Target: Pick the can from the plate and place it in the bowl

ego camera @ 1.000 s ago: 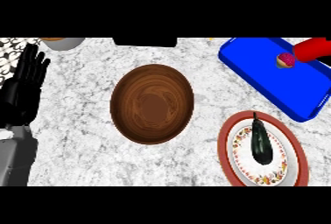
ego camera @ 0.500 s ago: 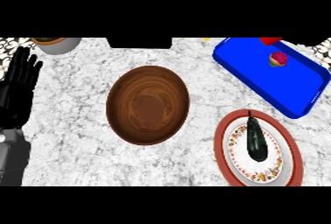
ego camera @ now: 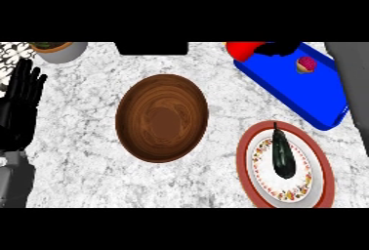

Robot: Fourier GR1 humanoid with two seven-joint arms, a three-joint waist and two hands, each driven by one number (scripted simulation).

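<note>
A grey-and-white marbled counter is seen from above. At its middle a round wooden bowl is set, its brown inside marked with ringed grain. The left hand, black and glossy, is held at the view's left edge with its fingers straight, spread slightly and pointing away from the robot; nothing is held in it. The bowl lies to the right of this hand, apart from it.

Much farther right of the hand, beyond the bowl and nearer the robot, a round plate is placed, with a red-brown rim and a white centre ringed by a small flowered pattern. On the plate a dark, long, tapering thing with a thin stalk end is laid lengthwise; it is shaped like an aubergine rather than a can.

Right of the hand and farther from the robot, a glossy blue tray with rounded corners is set slantwise, and a small pink-topped cupcake rests in it. A red thing is held in the right hand at the tray's far corner. Just beyond the hand, a grey pot is partly cut off.
</note>
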